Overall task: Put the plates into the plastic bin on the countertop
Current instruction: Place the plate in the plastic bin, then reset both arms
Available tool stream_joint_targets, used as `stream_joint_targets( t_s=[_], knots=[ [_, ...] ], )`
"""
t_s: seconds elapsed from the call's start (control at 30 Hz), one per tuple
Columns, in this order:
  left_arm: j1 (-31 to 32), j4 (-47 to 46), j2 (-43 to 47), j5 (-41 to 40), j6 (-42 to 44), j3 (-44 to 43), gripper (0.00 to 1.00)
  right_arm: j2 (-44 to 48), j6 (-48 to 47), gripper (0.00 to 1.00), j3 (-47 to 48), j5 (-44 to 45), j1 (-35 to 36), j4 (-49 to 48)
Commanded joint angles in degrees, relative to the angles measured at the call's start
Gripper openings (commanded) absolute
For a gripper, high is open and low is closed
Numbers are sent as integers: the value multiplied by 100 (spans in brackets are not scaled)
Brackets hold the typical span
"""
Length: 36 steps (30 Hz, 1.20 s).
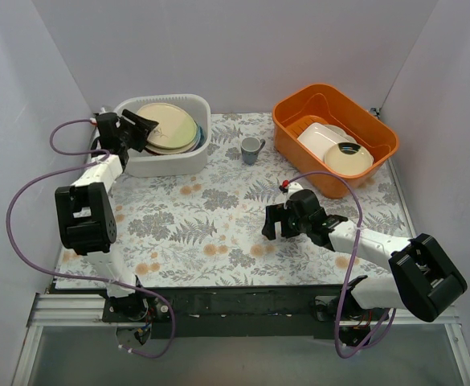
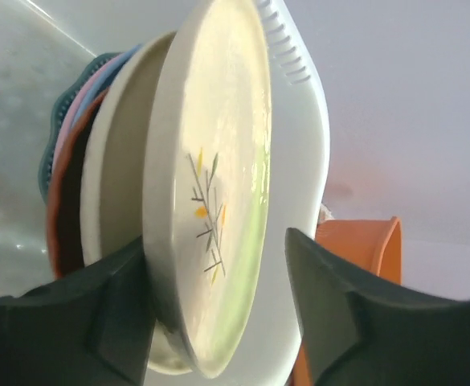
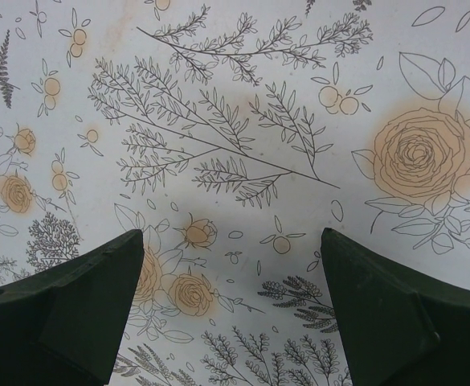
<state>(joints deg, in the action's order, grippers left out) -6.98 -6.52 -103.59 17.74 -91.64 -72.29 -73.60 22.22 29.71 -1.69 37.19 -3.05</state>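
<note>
Plates (image 1: 168, 127) are shown leaned in the plastic bin (image 1: 167, 166), upper left of the overhead view. Left gripper (image 2: 216, 245) is parted, unclamped, astride the rim of the cream plate (image 2: 218, 145); right gripper (image 3: 232, 237) is spread wide, empty. The ware is judged stiff, slick and breakable; a rim pinch is advised.

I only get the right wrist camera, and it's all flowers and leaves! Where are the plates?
Observer: The plates are stacked in the plastic bin, far left corner.
Operator: Is the other arm holding one?
Observer: Its jaws straddle the leaf-sprig plate at the rim, with a gap showing on one side.
Operator: Anything else on the table?
Observer: A small grey cup stands between that bin and an orange bin.
</note>
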Motion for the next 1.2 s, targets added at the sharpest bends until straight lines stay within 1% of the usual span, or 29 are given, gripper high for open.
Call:
stream_joint_targets(
  t_s=[0.0,0.1,0.2,0.33,0.5,0.8,0.83,0.97,1.03,1.07,1.17],
  knots=[
    [-31,301,646,-525,251,-137,76,127,-60,98,228,-24,-10,-73],
    [-31,432,892,-815,313,-110,98,197,-68,98,228,-24,-10,-38],
    [-22,485,1182,-939,444,-40,98,320,-68,98,228,11,-10,32],
    [91,547,1902,-1105,681,66,98,487,-60,98,219,46,-10,102],
    [294,793,2387,-1202,1033,66,98,680,-60,98,228,108,-10,199],
    [610,688,2476,-877,1455,119,98,795,-69,98,237,134,-10,270],
    [793,696,2458,-860,1499,101,98,795,-68,98,228,134,-10,278],
    [1155,740,2335,-903,1780,40,98,830,-42,98,210,143,-10,296],
    [1391,784,2282,-921,1956,57,98,848,-86,98,254,143,-10,515],
    [1471,793,2273,-930,2026,83,98,874,-112,98,272,352,-10,559],
    [1752,854,2299,-921,2237,268,98,979,-147,98,394,477,-19,779]
  ],
)
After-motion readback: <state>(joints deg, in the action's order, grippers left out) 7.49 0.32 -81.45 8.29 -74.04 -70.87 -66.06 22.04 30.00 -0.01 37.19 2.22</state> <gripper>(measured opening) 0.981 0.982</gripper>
